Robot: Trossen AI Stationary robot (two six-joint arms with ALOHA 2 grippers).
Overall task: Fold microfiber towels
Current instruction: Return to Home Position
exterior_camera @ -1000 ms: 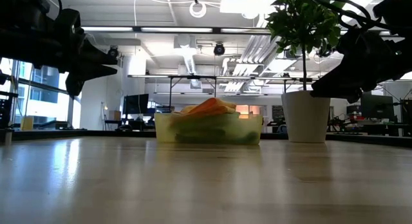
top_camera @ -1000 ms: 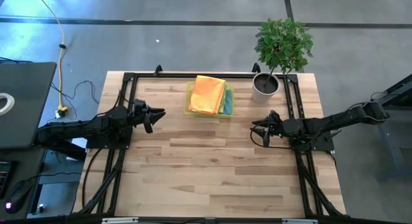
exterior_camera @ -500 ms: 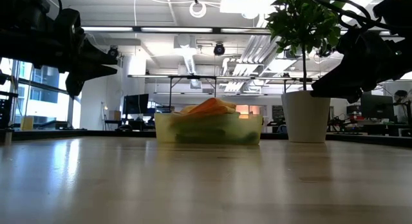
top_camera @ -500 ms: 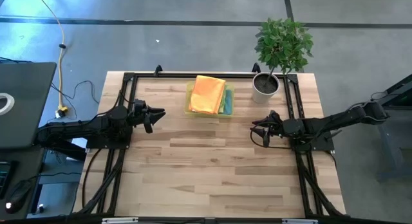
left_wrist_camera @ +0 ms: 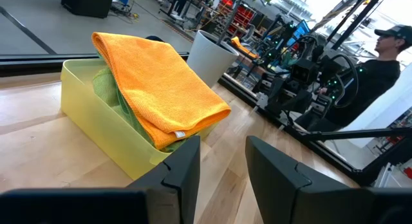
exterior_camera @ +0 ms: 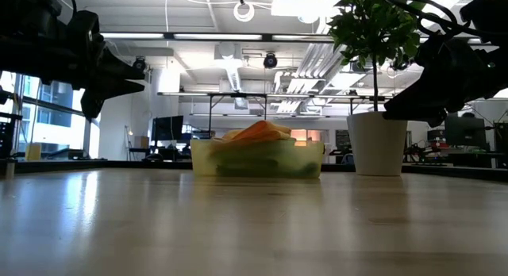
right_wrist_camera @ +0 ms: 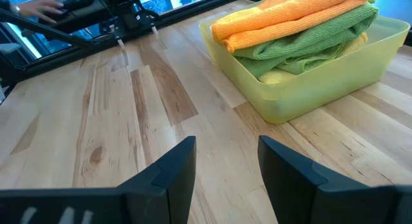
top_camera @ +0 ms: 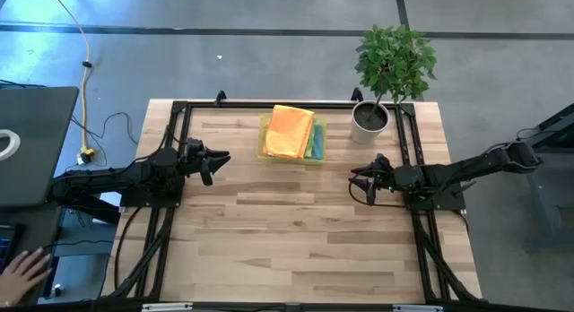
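Note:
A stack of folded microfiber towels lies in the translucent yellow tray (top_camera: 265, 151) at the table's far middle. The orange towel (top_camera: 290, 131) is on top; green towels (right_wrist_camera: 302, 40) and a yellow one (right_wrist_camera: 283, 74) lie under it, and a blue edge (top_camera: 318, 143) shows at the right. My left gripper (top_camera: 221, 160) is open at the table's left, above the wood, left of the tray. My right gripper (top_camera: 356, 178) is open at the right, nearer than the tray. Both are empty.
A potted plant in a white pot (top_camera: 369, 120) stands at the far right corner, right of the tray. A black frame (top_camera: 269, 104) runs along the table's far and side edges. A person's hand (top_camera: 20, 269) shows off the table at the lower left.
Neither arm nor the towels have moved. A person's hand has come into the high view off the table at the lower left.

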